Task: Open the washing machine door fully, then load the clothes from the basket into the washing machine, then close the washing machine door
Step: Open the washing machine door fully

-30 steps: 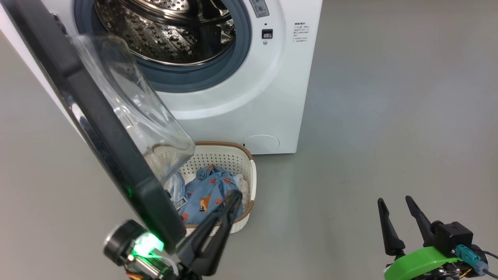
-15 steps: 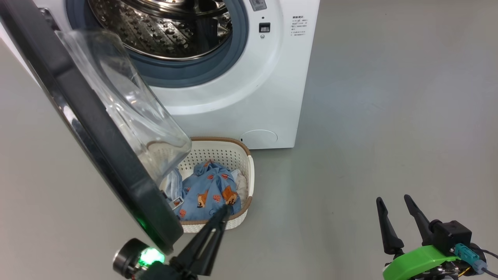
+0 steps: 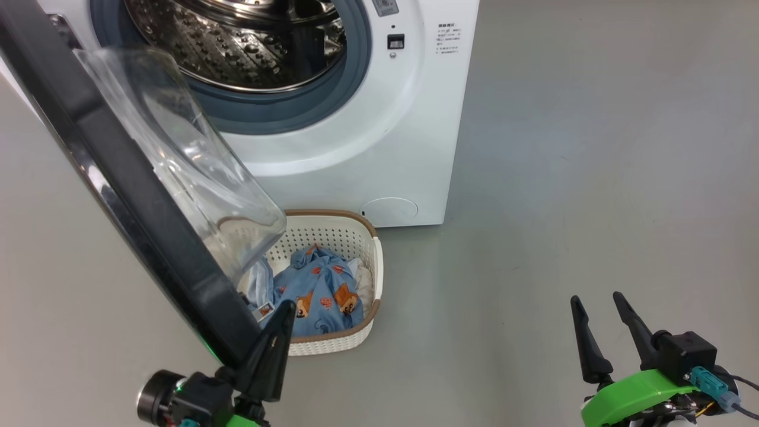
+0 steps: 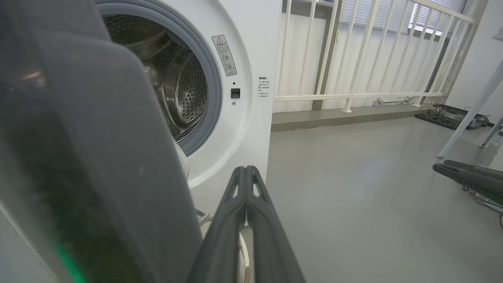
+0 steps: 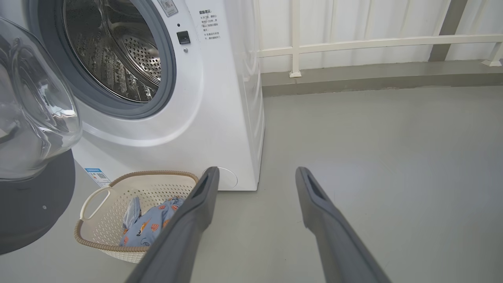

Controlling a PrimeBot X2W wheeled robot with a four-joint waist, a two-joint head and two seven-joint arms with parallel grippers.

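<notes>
Head view, from your left: the washing machine door point(image 3: 136, 196) stands open, its lower edge just beside the clenched left gripper point(image 3: 286, 308). The clothes point(image 3: 320, 290) lie in the basket point(image 3: 372, 279) before the washing machine point(image 3: 379, 148). Open floor point(image 3: 563, 178) surrounds your spread, empty right gripper point(image 3: 595, 298).

Bright, even light; soft shadow on floor point(image 3: 504, 178) beside washer point(image 3: 356, 148). Glare on door point(image 3: 195, 166) glass & shiny drum point(image 3: 237, 47). Left wrist view: door rim v. close, blurry, green glow at btm. Railing point(image 4: 353, 95) posts lean w/ wide-angle distortion.
</notes>
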